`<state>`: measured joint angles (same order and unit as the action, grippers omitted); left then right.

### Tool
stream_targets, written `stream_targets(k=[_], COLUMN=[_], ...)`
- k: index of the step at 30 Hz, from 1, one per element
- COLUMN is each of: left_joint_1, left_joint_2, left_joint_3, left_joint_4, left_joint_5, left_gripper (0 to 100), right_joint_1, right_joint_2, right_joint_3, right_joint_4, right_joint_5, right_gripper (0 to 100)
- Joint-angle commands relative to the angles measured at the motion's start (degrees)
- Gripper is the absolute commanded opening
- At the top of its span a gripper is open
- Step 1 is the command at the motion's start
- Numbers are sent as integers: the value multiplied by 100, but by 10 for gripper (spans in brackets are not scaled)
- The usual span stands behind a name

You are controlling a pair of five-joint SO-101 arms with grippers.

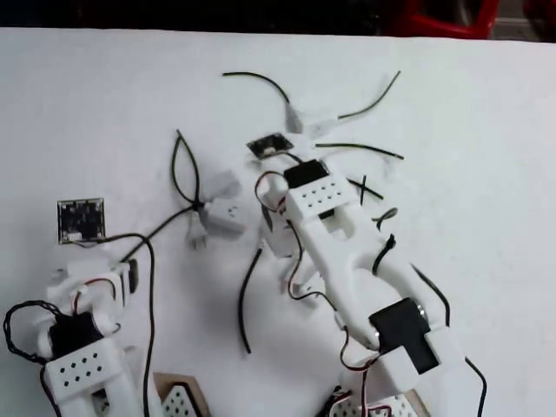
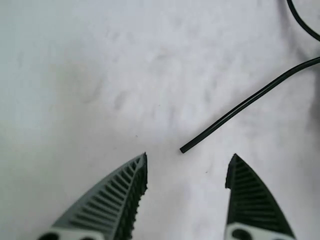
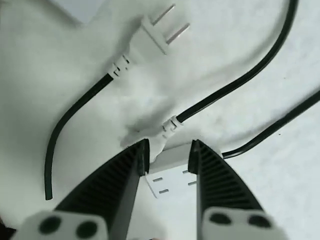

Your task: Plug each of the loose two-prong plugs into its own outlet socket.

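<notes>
Plug point(image 3: 162, 134) at the outlet socket point(image 3: 172, 175), close at right end effector point(image 3: 170, 145); cannot tell if gripped. Seems the insertion step; next needs careful alignment, then pressing in.

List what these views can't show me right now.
- Right wrist view: prongs of the white two-prong plug, hidden between the right gripper and the white socket block; seating unclear.
- High view: that gripper's tip, under the arm's white wrist housing.
- Left wrist view: far end of the thin black cable, cut off by the edge.
</notes>
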<state>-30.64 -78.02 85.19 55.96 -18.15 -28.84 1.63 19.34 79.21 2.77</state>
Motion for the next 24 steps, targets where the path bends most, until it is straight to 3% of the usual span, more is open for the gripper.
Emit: stream_targets(k=[1,12,18,24], left_joint_1=[-40,-48,-48,-48], left_joint_2=[-75,-75,-75,-75], left_joint_3=[-18,-18,-18,-18], left_joint_4=[-123,-123,-123,-123], left_joint_5=[9,9,9,9], left_gripper=[260,260,260,260], right_joint_1=[-40,4,4,-40], right_joint_2=[-330,-418,-418,-418], right_joint_3=[132,730,774,765], right_joint_4=[31,-1059,-927,-567], right_joint_5=[-9,-9,-18,-721], right_gripper=[130,130,132,134])
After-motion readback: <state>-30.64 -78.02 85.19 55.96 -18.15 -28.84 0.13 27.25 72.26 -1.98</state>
